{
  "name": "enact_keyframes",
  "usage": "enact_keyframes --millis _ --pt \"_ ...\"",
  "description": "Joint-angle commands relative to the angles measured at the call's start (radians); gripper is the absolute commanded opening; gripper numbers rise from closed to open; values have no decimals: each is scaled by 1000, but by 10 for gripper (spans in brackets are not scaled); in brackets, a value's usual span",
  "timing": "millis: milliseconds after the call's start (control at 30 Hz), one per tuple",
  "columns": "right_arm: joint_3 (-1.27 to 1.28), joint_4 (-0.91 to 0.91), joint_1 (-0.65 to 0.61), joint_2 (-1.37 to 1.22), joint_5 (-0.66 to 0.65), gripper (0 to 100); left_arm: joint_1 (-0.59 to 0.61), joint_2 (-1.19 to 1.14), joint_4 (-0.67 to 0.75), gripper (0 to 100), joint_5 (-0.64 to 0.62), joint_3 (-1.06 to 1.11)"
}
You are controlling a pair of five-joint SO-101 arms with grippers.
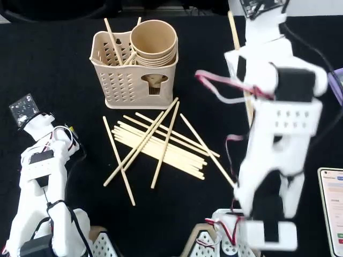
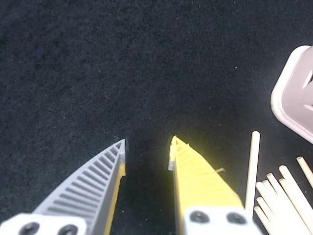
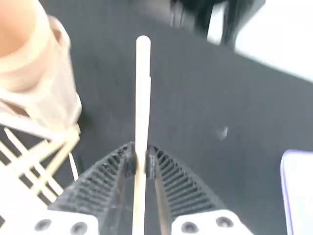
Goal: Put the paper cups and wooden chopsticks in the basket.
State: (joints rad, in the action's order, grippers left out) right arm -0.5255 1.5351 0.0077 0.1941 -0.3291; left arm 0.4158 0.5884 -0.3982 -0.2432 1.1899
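In the high view the basket [image 1: 134, 80] stands upper middle on the table [image 1: 53, 64]. The stacked paper cups [image 1: 154, 40] sit in its right side and a few leaning chopsticks [image 1: 112, 37] in its left. Just below the basket, mid-frame, the loose chopsticks [image 1: 155, 142] lie crossed in a heap. My left pincer [image 2: 146, 144] hangs over bare table at lower left, left of that heap. My right pincer [image 3: 142, 164], right of the basket, grips 2 held chopsticks [image 3: 142, 93]. A device [image 1: 332, 209] lies at the lower right edge.
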Motion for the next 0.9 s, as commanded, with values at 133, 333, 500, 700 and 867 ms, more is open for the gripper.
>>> enact_keyframes --millis 133,333,500,700,867 --pt "-54 -245 -238 231 212 10 -5 21 18 155 -11 -5" --pt "22 -474 -534 257 327 11 -5 21 18 155 -11 -5" --pt "171 -818 -620 185 345 11 -5 21 18 155 -11 -5" --pt "325 -1204 -617 74 339 11 -4 21 18 155 -11 -5" --pt "371 -1332 -597 -45 338 11 -4 21 18 155 -11 -5"
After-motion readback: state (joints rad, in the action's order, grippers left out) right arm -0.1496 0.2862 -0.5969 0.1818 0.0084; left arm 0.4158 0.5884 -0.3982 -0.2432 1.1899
